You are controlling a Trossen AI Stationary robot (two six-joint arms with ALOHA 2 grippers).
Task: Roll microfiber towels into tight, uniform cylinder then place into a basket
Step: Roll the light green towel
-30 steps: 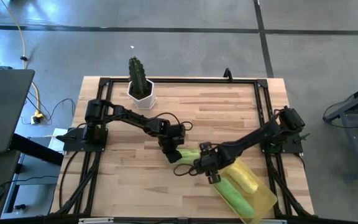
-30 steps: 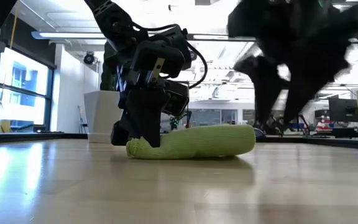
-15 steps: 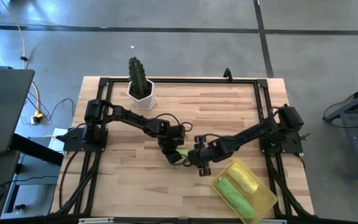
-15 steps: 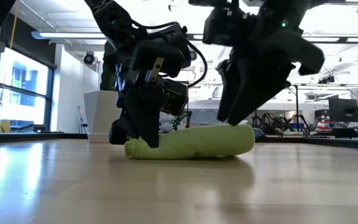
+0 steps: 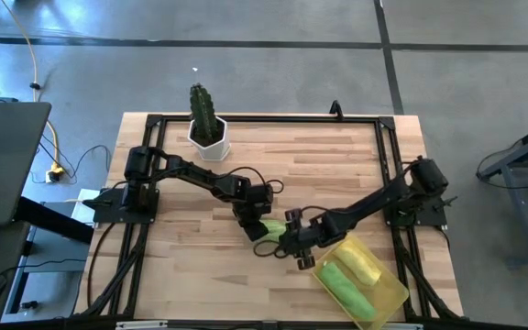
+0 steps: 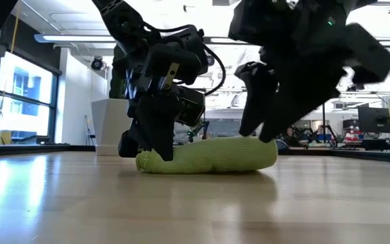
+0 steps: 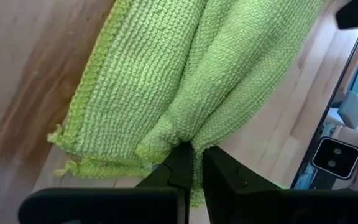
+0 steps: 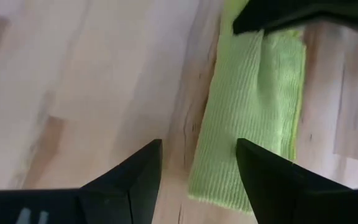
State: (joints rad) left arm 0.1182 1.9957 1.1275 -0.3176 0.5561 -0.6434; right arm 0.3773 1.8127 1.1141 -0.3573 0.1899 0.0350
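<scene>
At mid-frame on the tabletop [image 5: 191, 183], the green roll [image 6: 208, 154] is pinched at one end by the left end effector [image 6: 156, 150]. The right end effector [image 6: 257, 129], spread, is poised over its other end; an off-centre closure could loosen the roll short of the basket [image 5: 394, 295].

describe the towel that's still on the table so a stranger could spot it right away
Start at the yellow basket at the near right corner of the wooden table. Just to its left, between the two tools, a lime green rolled towel lies on the bare wood, the left tool pinching one end. The other two rolls lie in the basket; this one lies outside it.
</scene>
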